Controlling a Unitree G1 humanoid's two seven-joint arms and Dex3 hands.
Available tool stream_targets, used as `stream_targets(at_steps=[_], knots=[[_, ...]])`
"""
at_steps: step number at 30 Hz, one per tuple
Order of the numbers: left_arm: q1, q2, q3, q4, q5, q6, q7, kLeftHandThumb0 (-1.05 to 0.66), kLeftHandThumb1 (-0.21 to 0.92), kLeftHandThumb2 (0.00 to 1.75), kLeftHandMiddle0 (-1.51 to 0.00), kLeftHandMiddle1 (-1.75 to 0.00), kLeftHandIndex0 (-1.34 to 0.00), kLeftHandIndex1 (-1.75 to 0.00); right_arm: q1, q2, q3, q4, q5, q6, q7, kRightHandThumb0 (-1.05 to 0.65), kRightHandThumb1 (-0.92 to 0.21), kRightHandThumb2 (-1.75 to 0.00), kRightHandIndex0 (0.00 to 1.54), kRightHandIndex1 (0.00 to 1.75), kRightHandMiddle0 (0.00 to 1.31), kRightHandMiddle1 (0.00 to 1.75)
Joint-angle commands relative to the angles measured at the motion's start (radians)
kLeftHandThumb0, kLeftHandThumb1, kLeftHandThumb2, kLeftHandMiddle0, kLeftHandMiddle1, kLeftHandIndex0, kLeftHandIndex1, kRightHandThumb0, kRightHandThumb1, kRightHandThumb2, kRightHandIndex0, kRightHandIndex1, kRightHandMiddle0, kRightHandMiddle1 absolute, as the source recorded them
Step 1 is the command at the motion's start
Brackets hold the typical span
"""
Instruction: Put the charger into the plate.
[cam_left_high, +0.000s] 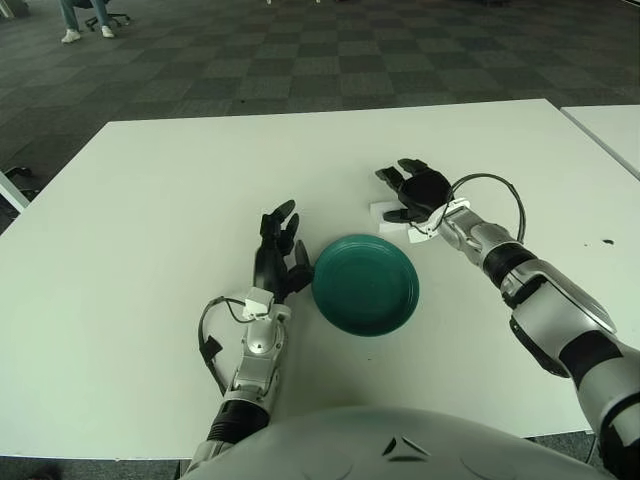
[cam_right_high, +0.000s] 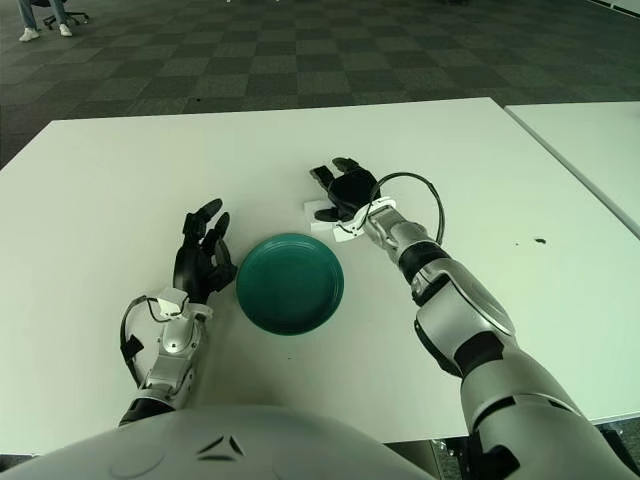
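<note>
Reaching over the white charger (cam_left_high: 384, 211) at the plate's (cam_left_high: 365, 284) one o'clock, right hand (cam_left_high: 418, 190) spread, nothing gripped. Could nudge it across the worktop (cam_left_high: 150, 200) (flat, slippery). Left hand (cam_left_high: 278, 258) unclenched at nine o'clock.

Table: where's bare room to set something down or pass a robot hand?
The table is bare left of the left robot hand, along its far edge, and right of the right forearm. It is crowded in the middle: plate, right robot hand over the white charger.

Silver arms w/ black joints; black multi-finger left hand (cam_left_high: 277, 252), right hand (cam_left_high: 415, 188); black wrist cables.
</note>
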Motion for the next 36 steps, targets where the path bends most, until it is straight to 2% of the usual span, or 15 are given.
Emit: stream_targets(at_steps=[1, 13, 20, 36], knots=[[0.036, -0.035, -0.001, 0.064, 0.017, -0.007, 0.006, -0.98, 0.92, 1.07, -0.45, 0.00, -0.06, -0.83, 0.027, -0.009, 0.011, -0.016, -0.009, -0.008, 0.040, -0.76, -0.92, -0.58, 0.24, 0.00, 0.00, 0.44], [0.045, -0.038, 0.002, 0.059, 0.017, -0.004, 0.020, -0.97, 0.92, 1.07, -0.46, -0.01, -0.06, -0.83, 0.061, -0.031, 0.006, -0.094, -0.010, 0.015, 0.122, -0.82, -0.92, -0.65, 0.21, 0.00, 0.00, 0.41], [0.048, -0.040, -0.003, 0.051, -0.003, 0.007, 0.006, -0.97, 0.92, 1.08, -0.45, 0.00, -0.05, -0.83, 0.081, -0.042, 0.002, -0.130, -0.012, 0.030, 0.147, -0.85, -0.92, -0.63, 0.21, 0.00, 0.00, 0.42], [0.045, -0.031, -0.004, 0.054, -0.012, 0.000, -0.015, -0.98, 0.92, 1.07, -0.45, -0.01, -0.06, -0.84, 0.091, -0.031, 0.002, -0.106, -0.011, 0.042, 0.153, -0.87, -0.92, -0.60, 0.22, 0.01, 0.00, 0.43]])
